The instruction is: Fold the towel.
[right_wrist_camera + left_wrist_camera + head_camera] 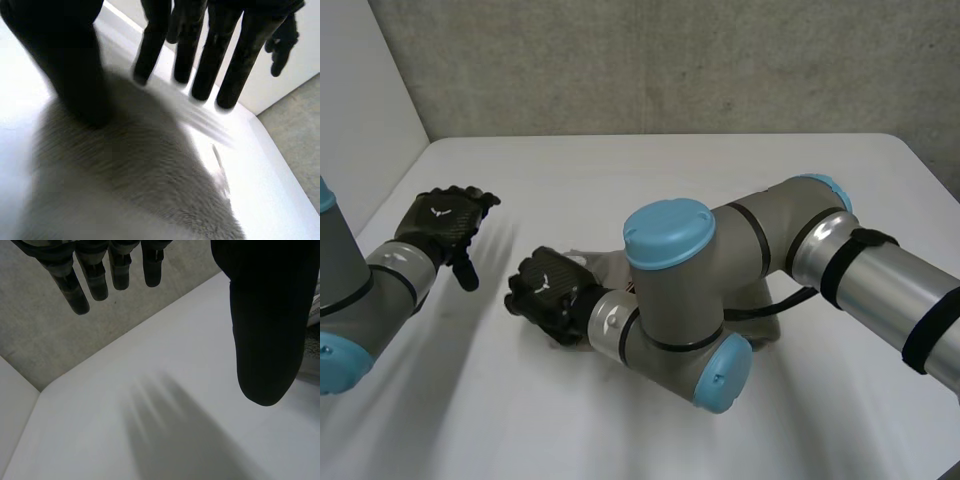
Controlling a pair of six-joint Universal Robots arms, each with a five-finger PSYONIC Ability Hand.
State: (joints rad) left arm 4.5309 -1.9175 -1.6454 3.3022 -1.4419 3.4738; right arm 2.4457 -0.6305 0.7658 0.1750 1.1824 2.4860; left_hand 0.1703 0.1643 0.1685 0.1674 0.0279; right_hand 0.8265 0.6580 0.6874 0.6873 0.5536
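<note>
In the head view, the small pale grey fluffy towel (607, 265) lies near the middle of the white tabletop (670, 170). Most of it is hidden under the right arm, which bends across it. The black right hand (548, 290) rests at the towel's left end. The right wrist view shows what the head view hides: the soft pile of the towel (140, 190) spreads under the palm. The right hand (205, 55) is open, its fingers straight and reaching past the towel's edge, and its thumb is down on the cloth. The fingertips are raised off the tabletop.

The black left hand (445, 225) is above the bare tabletop to the left, apart from the towel and from the right hand. Its own wrist view shows the left hand (265, 325) open, with straight fingers and a straight thumb that hold nothing. A thin strip of pale cloth (314, 340) shows beside the thumb, probably the towel.

The far edge of the tabletop meets a rough grey concrete wall (670, 60). Wide free surface lies beyond both hands and toward the right side.
</note>
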